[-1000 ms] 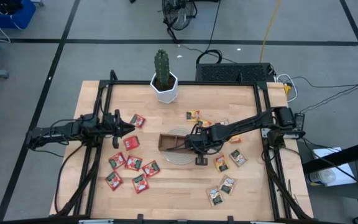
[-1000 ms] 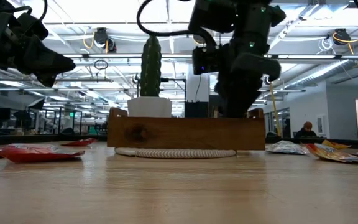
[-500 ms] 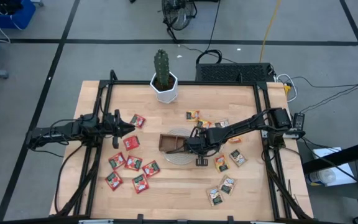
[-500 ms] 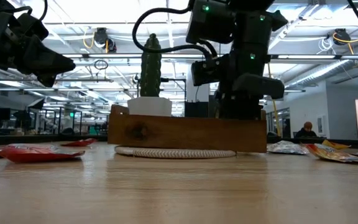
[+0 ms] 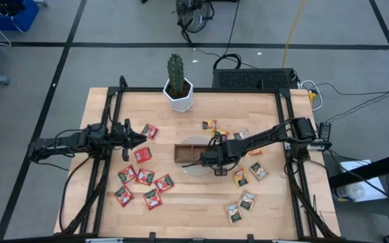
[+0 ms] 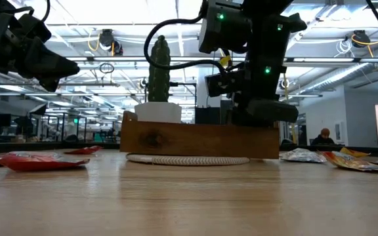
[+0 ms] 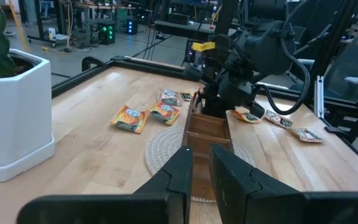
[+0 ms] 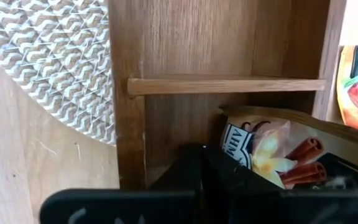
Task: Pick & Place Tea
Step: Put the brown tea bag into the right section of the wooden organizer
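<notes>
1. Inside the wooden tray (image 8: 127, 130), my right tool (image 8: 202, 153) sits low in one compartment with its fingers closed together; nothing shows between them.
2. One grey-white tea sachet (image 8: 267, 153) lies in that same compartment, just beside the tool, with one edge propped against the wall.
3. Risk: if I lift away while a finger touches the sachet, the packet may tip out over the wall.
4. Risk: a sideways pull against the wall would probably slide the tray off the woven mat (image 8: 55, 62).
5. My left tool (image 5: 139, 139) hovers over the left part of the surface (image 5: 194, 212), above the red sachets (image 5: 142, 154), with a narrow gap between its fingers and nothing held.
6. Count on the left: seven red sachets.
7. Count on the right: about eight orange-yellow or grey-white sachets (image 5: 240, 177); some overlap, so this is not certain.
8. Also present: one tray, one mat, one potted cactus (image 5: 176, 71).
</notes>
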Action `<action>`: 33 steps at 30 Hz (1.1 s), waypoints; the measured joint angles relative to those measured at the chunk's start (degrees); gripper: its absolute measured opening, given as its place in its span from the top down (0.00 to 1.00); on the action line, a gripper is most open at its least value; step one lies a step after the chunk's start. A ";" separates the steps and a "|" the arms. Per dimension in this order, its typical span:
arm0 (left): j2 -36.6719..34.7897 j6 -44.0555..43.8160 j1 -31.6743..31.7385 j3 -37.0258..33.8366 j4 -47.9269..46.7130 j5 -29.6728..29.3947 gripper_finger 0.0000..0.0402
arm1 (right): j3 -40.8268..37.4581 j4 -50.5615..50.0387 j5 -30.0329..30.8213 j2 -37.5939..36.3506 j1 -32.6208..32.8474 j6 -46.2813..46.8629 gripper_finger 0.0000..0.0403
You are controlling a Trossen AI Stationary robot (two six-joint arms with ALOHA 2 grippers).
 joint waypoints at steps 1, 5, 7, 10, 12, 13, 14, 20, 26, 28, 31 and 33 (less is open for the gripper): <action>0.01 0.00 0.00 0.01 0.00 0.00 0.86 | 0.00 0.01 0.00 0.00 0.04 0.00 1.00; 0.00 0.00 0.00 -0.01 0.00 0.00 0.86 | 0.00 0.23 0.01 0.00 0.06 -0.45 1.00; 0.01 0.01 0.00 0.00 0.00 0.00 0.86 | 0.00 0.25 -0.07 -0.01 0.10 -0.97 1.00; 0.00 -0.01 -0.01 0.00 0.00 0.00 0.86 | 0.00 -0.03 -0.31 -0.59 0.39 -1.17 1.00; 0.02 0.00 0.00 0.00 0.00 0.00 0.86 | 0.00 -0.01 -0.35 -1.37 0.51 -2.51 1.00; 0.00 0.00 -0.01 0.01 0.00 0.00 0.86 | 0.00 0.04 -0.33 -1.97 0.60 -3.02 1.00; 0.00 0.01 0.00 -0.01 0.00 0.00 0.86 | 0.00 0.36 -0.31 -2.61 0.67 -3.31 1.00; 0.00 -0.01 0.00 0.00 0.00 0.00 0.86 | 0.00 2.31 -0.33 -6.45 0.95 -3.45 1.00; 0.00 0.01 0.00 0.01 0.00 0.00 0.86 | 0.00 -0.95 3.33 -13.11 0.98 0.43 1.00; 0.00 0.00 -0.01 0.01 0.00 0.00 0.86 | 0.00 -3.77 5.61 -15.73 0.95 3.45 1.00; 0.00 0.00 0.00 0.01 0.02 0.00 0.86 | -1.56 -6.75 8.83 -19.55 0.93 9.19 1.00; 0.00 0.00 -0.01 0.01 0.02 0.00 0.86 | -4.10 -7.85 11.57 -22.44 0.74 12.48 0.99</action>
